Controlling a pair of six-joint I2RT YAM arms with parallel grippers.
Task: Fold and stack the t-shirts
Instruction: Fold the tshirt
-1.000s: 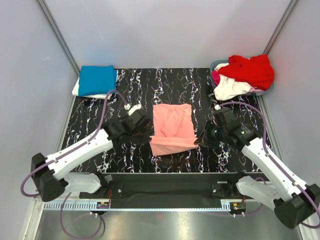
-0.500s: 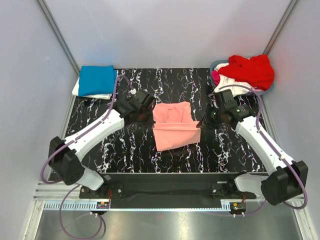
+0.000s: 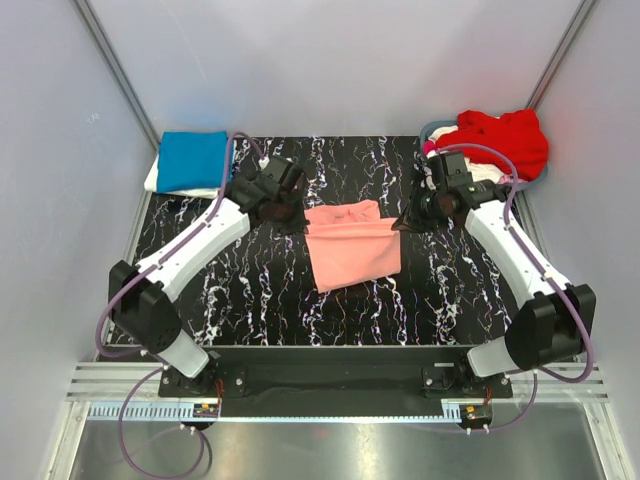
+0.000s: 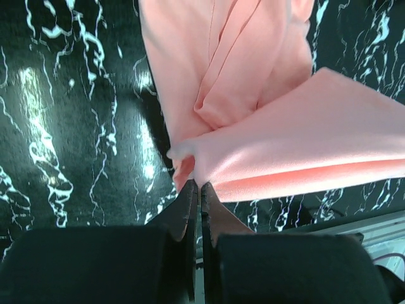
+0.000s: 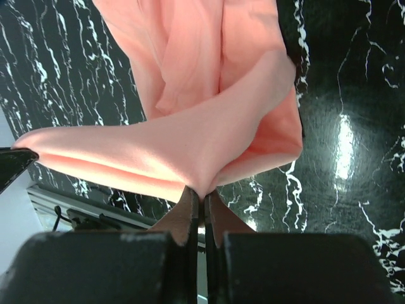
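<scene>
Robot test cell in a lab, not a home or shop.
Plain grey panel walls (image 3: 330, 70) on bare metal frame struts (image 3: 115, 65) box in a small black marbled counter (image 3: 380, 170). Two white-and-black arms, left (image 3: 190, 255) and right (image 3: 520, 260), are bolted at its near edge, above a slotted aluminium rail (image 3: 330, 410). Purple cables (image 3: 98, 335) run exposed along the arms.

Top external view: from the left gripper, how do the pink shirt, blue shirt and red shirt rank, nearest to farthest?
1. pink shirt, mid-table: the left gripper is pinching its left edge.
2. blue shirt, folded at the far-left corner.
3. red shirt, heaped on the basket at the far right.
</scene>
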